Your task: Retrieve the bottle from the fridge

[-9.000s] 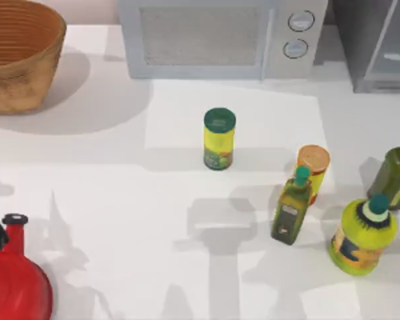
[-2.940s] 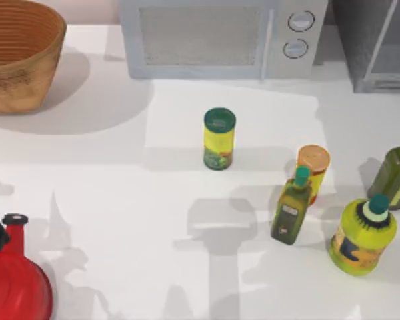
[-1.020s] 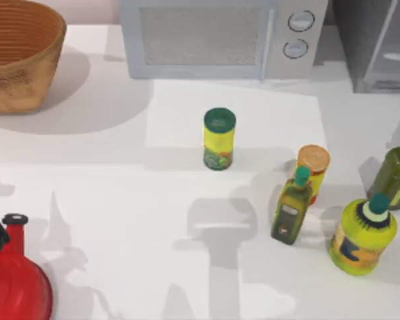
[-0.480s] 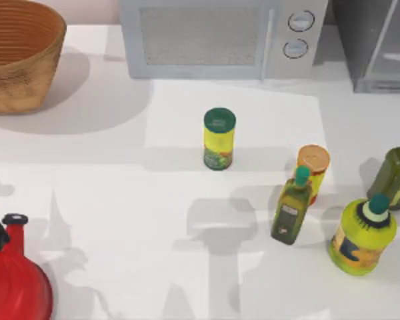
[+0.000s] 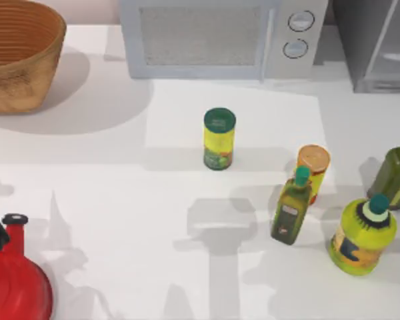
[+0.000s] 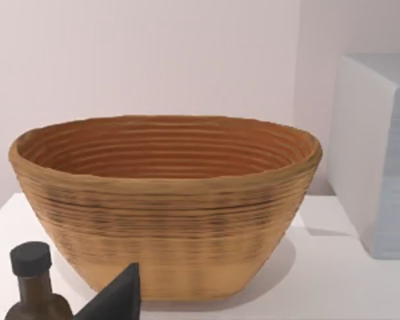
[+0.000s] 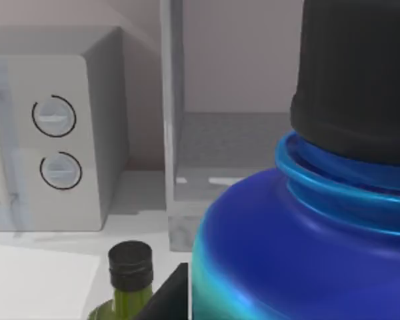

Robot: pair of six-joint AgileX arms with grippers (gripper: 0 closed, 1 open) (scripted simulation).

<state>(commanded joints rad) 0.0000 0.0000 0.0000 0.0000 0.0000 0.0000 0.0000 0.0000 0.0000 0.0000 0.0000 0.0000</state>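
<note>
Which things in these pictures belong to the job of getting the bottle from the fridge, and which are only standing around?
Part of the job:
- bottle, blue with black cap, very close to the right wrist camera
- fridge, at the table's far right

Just standing around:
- microwave
- basket
- yellow-green can
- olive-green bottles
- red kettle

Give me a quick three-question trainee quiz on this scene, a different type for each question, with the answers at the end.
1. True or false: the blue bottle stands inside the fridge.
2. How many round knobs does the microwave have? A one, B two, C three.
3. Fill in: in the top view, the basket sits on the ____ side.
Key: 1 false, it is out in front of the open fridge; 2 B; 3 left.
</note>
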